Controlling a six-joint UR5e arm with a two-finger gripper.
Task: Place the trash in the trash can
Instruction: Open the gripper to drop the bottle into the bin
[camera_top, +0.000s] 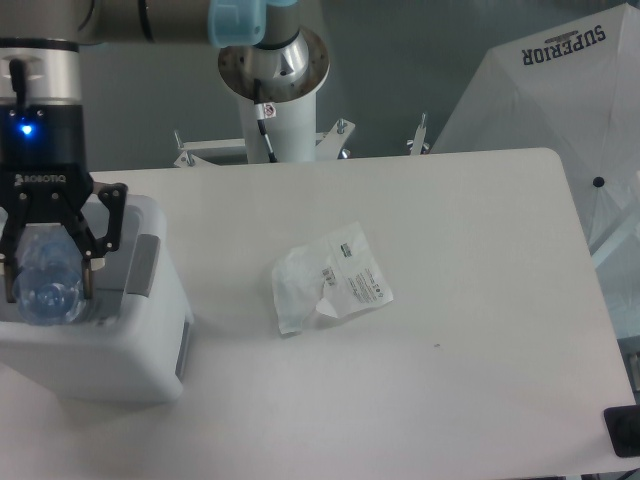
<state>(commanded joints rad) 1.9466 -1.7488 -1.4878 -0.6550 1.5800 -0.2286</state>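
The gripper (48, 285) is clamped on the crushed bottle (47, 278) right over the trash can (110, 345), seemingly near the middle of its opening from left to right, while the wrapper (328, 277) waits on the table (480, 250).

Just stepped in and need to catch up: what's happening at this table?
The robot arm's black two-finger gripper is shut on a crushed clear plastic bottle, holding it over the opening of the boxy white trash can at the table's left. A crumpled clear plastic wrapper with a white printed label lies on the white table, not yet picked up.
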